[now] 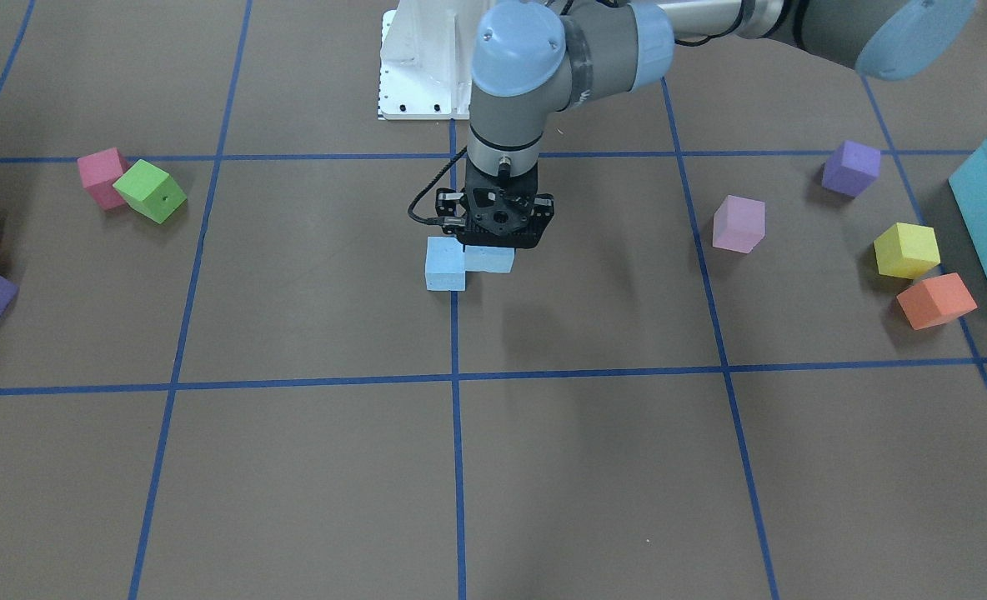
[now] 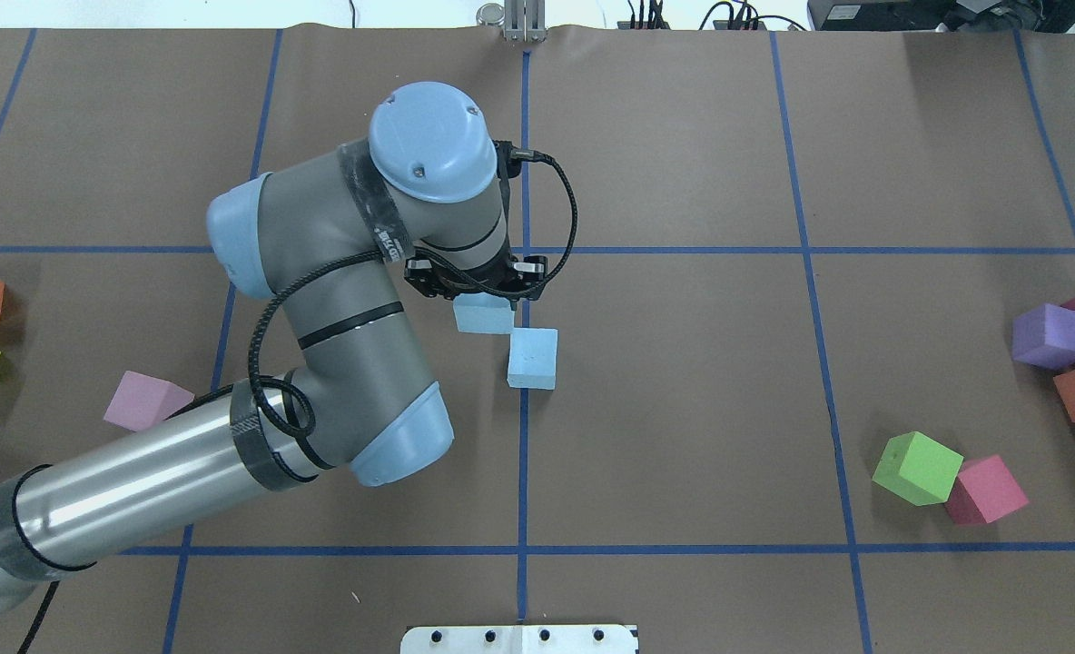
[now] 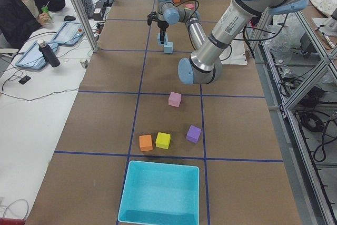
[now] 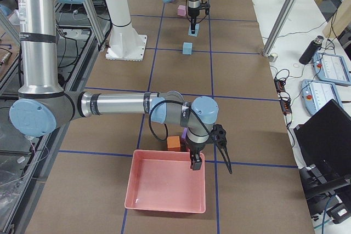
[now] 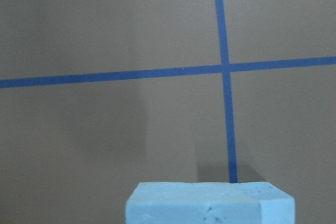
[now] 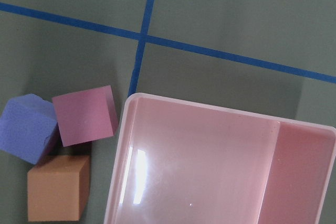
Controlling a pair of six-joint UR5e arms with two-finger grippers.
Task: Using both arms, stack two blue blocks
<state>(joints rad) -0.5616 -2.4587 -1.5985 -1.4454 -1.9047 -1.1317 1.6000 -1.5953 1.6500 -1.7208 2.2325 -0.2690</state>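
Left pincer (image 1: pixel 494 242) points straight down at mid-table and is clamped on the held blue block (image 1: pixel 491 260), which you can see in the side views raised off the table (image 1: pixel 310 467). Look at the left wrist view and that block fills the bottom edge: pale sky-blue matte foam, its top face faintly creased and pitted. You'll find the second blue block (image 1: pixel 446 265), same colour and size, lying flat on the table across a blue tape line (image 1: pixel 458 467), just beside the held one and lower. Your right pincer (image 4: pixel 196 163) hangs over the rim of the pink tray (image 4: pixel 164 184); whether it is parted or closed, you cannot tell from these views.
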